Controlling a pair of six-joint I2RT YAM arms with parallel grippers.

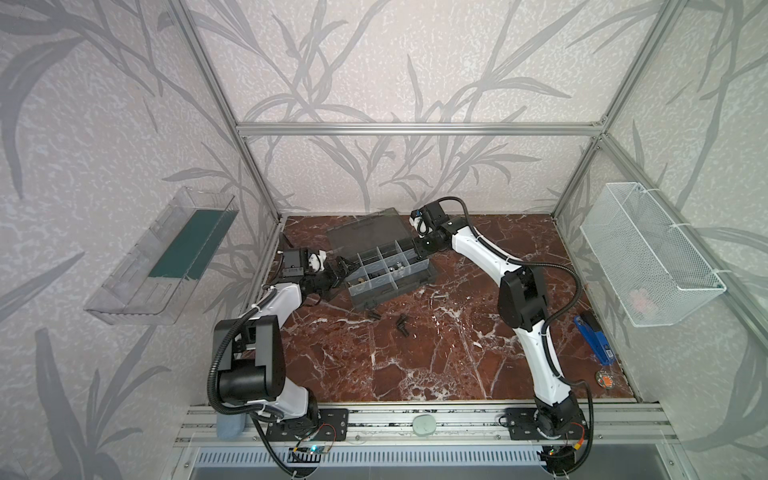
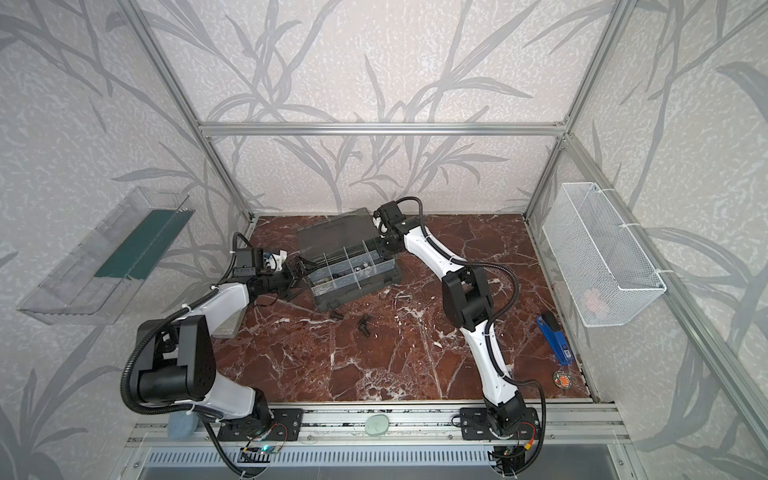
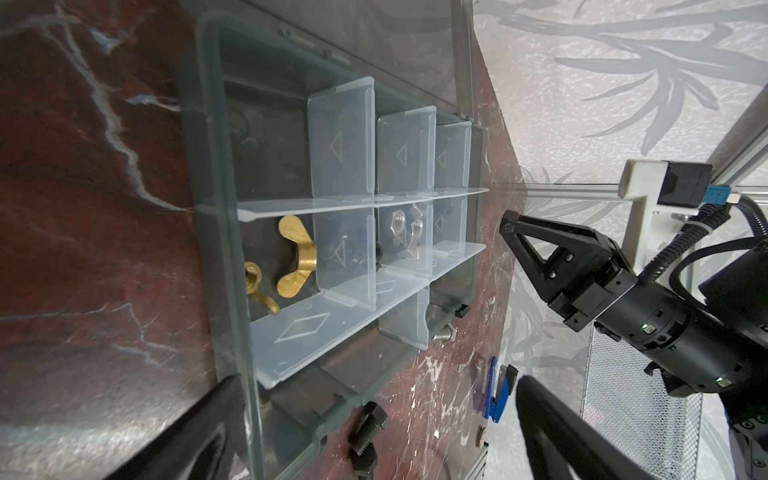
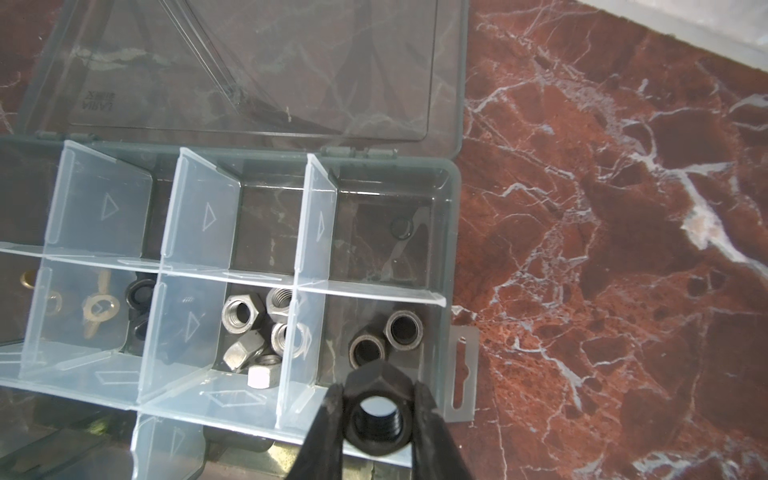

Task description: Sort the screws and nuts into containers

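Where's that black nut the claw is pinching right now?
Right wrist view: the black nut is clamped in the right gripper, over the organizer case's right-end cell holding two more black nuts.

The case (image 1: pixel 388 297) lies rear-centre on the table (image 1: pixel 415 365), lid (image 1: pixel 365 232) flat behind it; loose screws (image 1: pixel 402 323) lie before it; the left gripper (image 1: pixel 344 272) stands at its left; the right gripper (image 4: pixel 377 409) holds a nut (image 4: pixel 376 384) over its right end.
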